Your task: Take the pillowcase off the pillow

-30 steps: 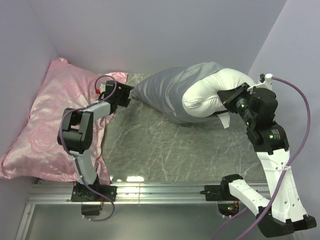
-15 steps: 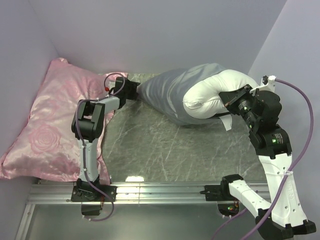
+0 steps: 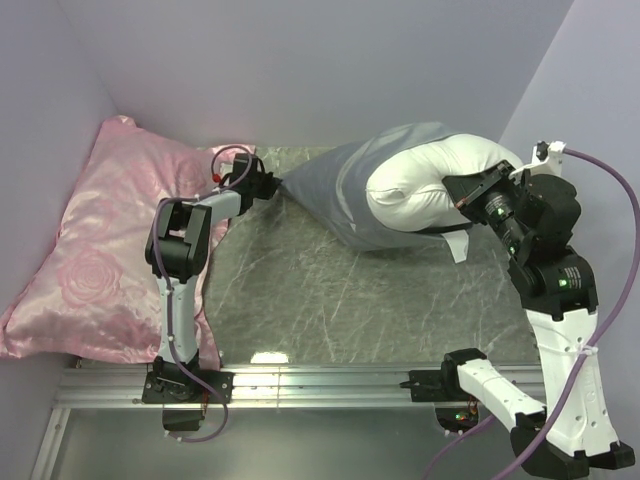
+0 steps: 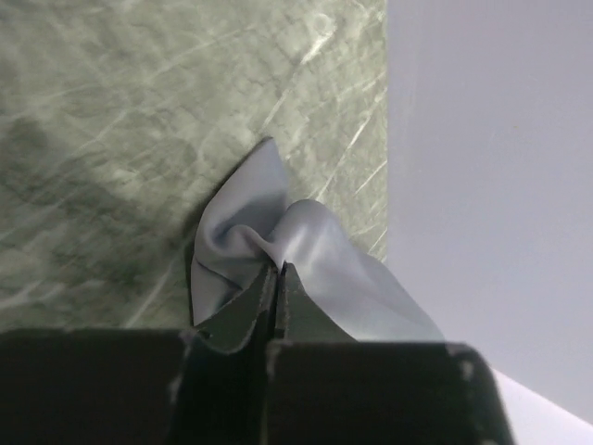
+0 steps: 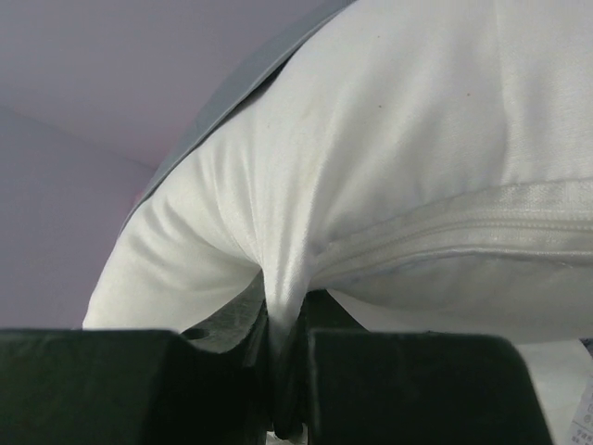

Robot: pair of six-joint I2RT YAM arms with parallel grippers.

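Overhead, the shiny silver-grey fabric pillowcase (image 3: pixel 325 195) lies at my twelve o'clock, the plump white pillow (image 3: pixel 430 180) bulging out toward two; the left wrist shows my left gripper (image 4: pixel 278 271) pinched shut on the case's corner, and the right wrist my right gripper (image 5: pixel 287 320) clamping a pillow fold.

No writing, brand name, number or sign can be read in any of the views. The only likely bearer of print is a small white tag (image 5: pixel 586 422) at the lower right corner of the right wrist view, just below the pillow (image 5: pixel 417 139). Only its edge shows there, and any marks on it are too small and blurred to make out. In the top view the tag hangs as a plain white strip at the pillow's near side, too small to show any lettering.
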